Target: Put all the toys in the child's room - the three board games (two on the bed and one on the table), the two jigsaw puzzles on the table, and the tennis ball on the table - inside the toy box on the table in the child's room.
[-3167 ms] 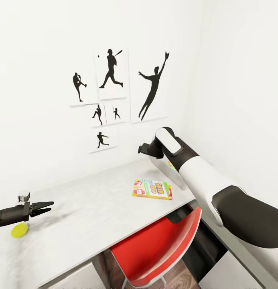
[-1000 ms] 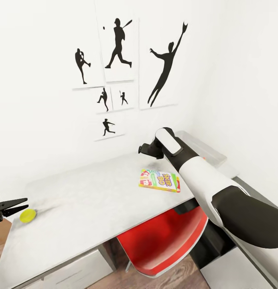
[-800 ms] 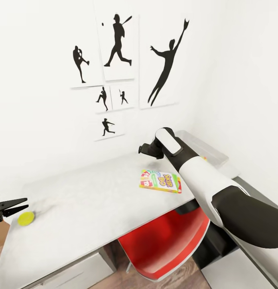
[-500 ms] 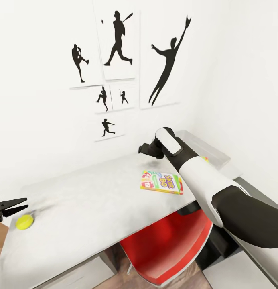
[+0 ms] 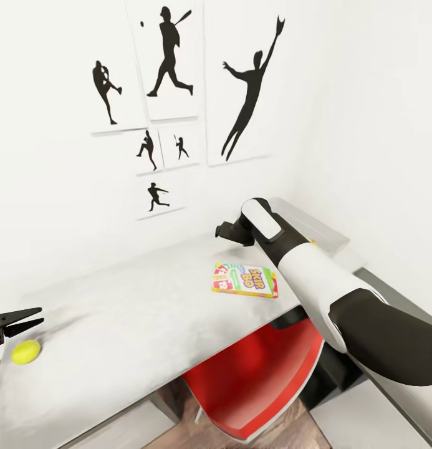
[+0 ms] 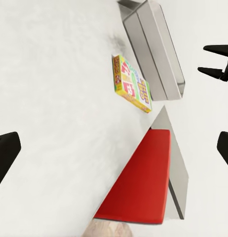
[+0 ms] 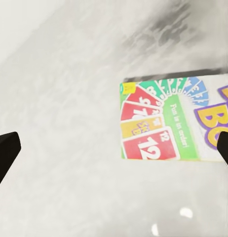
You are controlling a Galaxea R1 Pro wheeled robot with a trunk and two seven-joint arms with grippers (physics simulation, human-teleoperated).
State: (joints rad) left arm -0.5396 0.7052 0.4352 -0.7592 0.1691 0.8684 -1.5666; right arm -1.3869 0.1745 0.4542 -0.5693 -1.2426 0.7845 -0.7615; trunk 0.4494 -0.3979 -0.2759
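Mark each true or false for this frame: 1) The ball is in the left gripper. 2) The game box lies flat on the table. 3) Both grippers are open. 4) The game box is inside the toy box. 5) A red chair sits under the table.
1) False: the ball lies on the table, below the open left gripper.
2) True: the game box lies flat on it.
3) True: the right gripper is open too, its fingertips wide apart in its wrist view.
4) False: it lies on the table beside the toy box.
5) True: red chair.
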